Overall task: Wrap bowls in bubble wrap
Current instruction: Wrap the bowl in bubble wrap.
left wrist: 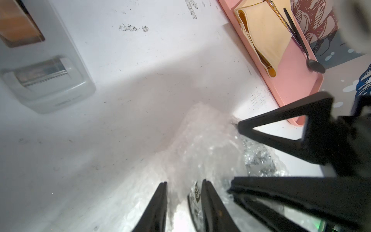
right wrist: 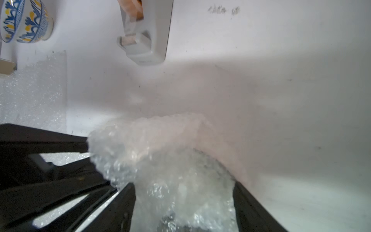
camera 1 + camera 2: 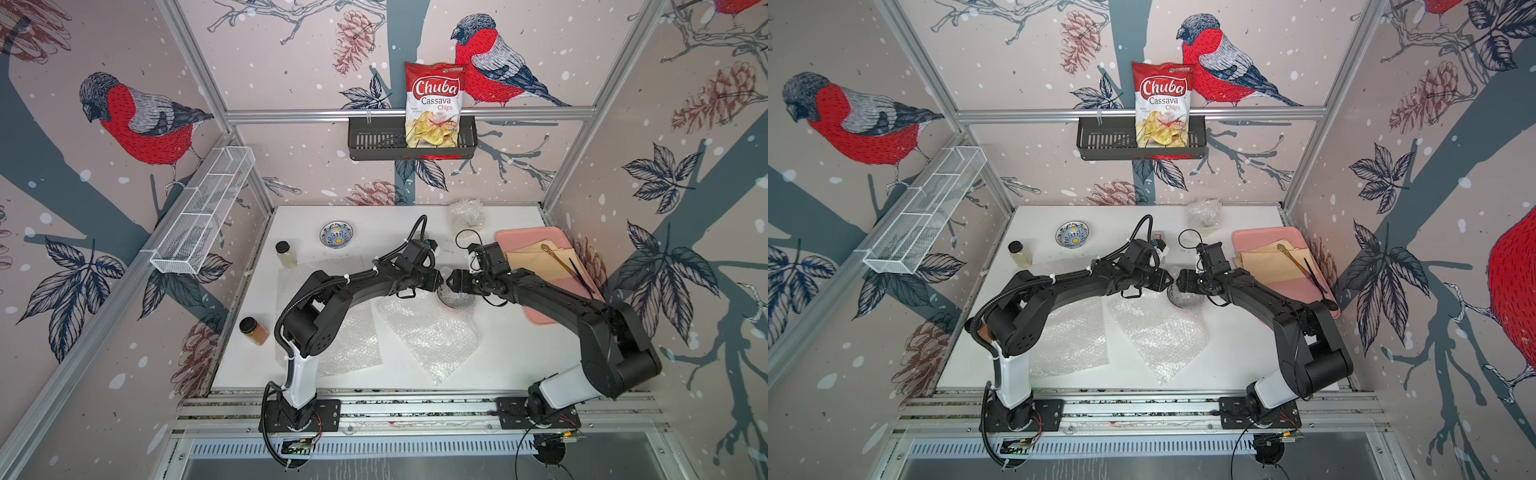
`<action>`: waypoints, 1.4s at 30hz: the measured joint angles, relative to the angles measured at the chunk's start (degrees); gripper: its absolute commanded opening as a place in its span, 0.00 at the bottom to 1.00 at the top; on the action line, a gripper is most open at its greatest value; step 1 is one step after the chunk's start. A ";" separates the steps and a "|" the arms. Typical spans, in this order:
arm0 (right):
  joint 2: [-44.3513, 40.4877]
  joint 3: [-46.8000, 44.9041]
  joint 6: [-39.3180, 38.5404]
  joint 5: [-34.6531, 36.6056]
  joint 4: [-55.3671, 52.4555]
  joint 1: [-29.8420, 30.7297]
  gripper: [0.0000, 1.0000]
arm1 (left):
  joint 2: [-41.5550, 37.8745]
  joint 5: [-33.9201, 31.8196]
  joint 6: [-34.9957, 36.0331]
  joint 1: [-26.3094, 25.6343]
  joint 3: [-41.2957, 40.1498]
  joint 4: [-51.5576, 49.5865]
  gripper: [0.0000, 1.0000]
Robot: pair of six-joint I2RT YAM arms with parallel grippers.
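Note:
A black-and-white bowl (image 3: pixel 457 300) sits at mid-table under a lifted fold of bubble wrap (image 3: pixel 428 336). My left gripper (image 1: pixel 184 183) is part open around the wrap where it drapes over the bowl's patterned rim (image 1: pixel 195 192). My right gripper (image 2: pixel 183 185) faces it from the other side, open wide, with one finger on each side of the wrap-covered bowl (image 2: pixel 210 166). In both top views the two grippers almost touch above the bowl (image 3: pixel 1183 298). A blue-and-yellow bowl (image 3: pixel 336 234) stands bare at the back left. A second flat bubble wrap sheet (image 3: pixel 332 345) lies under my left arm.
A crumpled bubble wrap bundle (image 3: pixel 467 212) sits at the back. On the right, a pink tray (image 3: pixel 523 237) holds tan paper (image 3: pixel 536 259) and two spoons. Two jars (image 3: pixel 286 253) (image 3: pixel 253 331) stand along the left edge. A white tape dispenser (image 2: pixel 146 40) lies behind the grippers.

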 measured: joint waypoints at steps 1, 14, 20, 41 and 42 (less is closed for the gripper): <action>-0.83 0.17 -0.02 0.68 -0.28 0.11 0.70 | 0.00 0.00 0.00 0.00 -0.02 0.00 0.34; -4.70 1.36 -1.22 -1.38 -3.56 -5.81 0.76 | -0.90 0.02 -0.09 -0.39 -1.38 0.17 0.34; -3.78 5.46 -1.27 -5.77 -2.99 -6.58 0.60 | -0.94 -0.02 -0.04 -0.85 -1.40 0.13 0.34; 3.61 4.96 -4.17 -5.81 -8.46 0.31 0.13 | -2.10 -1.55 -0.07 -1.49 -2.71 0.35 0.35; 4.02 4.42 -4.17 -5.81 -8.39 0.59 0.13 | -2.25 -1.55 -0.07 -1.53 -2.80 0.42 0.35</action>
